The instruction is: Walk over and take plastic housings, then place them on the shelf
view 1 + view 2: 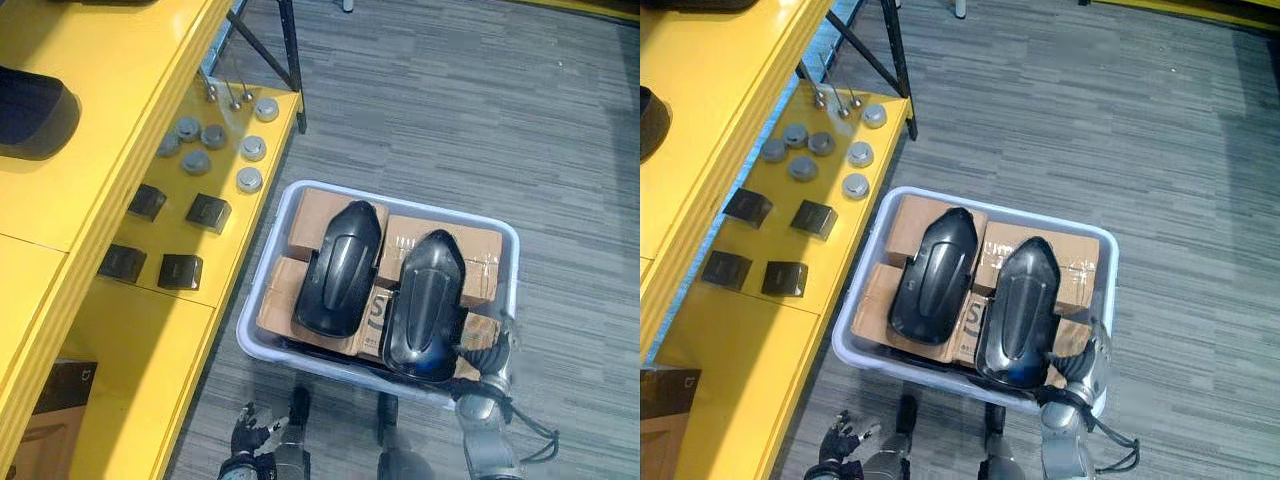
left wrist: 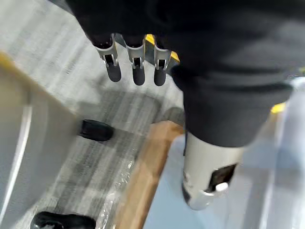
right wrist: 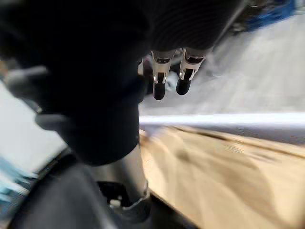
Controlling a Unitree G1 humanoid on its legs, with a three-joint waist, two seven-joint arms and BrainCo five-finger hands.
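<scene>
Two black plastic housings lie side by side on cardboard boxes (image 1: 320, 215) in a pale bin (image 1: 514, 262) on the floor: the left housing (image 1: 338, 268) and the right housing (image 1: 425, 305). My right hand (image 1: 487, 372) hovers at the bin's near right corner, just beside the right housing's near end, holding nothing. In the right wrist view its fingers (image 3: 159, 88) are straight above the cardboard (image 3: 214, 167). My left hand (image 1: 255, 435) hangs low beside the shelf, about level with the bin's rim, its fingers (image 2: 138, 74) straight and empty. A third black housing (image 1: 35, 110) rests on the yellow shelf top (image 1: 120, 60).
The yellow shelf's lower board (image 1: 150, 310) carries several grey round caps (image 1: 250, 150) and several small black blocks (image 1: 207, 212). A brown box (image 1: 45, 420) sits on its near end. A black stand leg (image 1: 290, 50) crosses behind the shelf. Grey carpet (image 1: 480, 100) spreads beyond the bin.
</scene>
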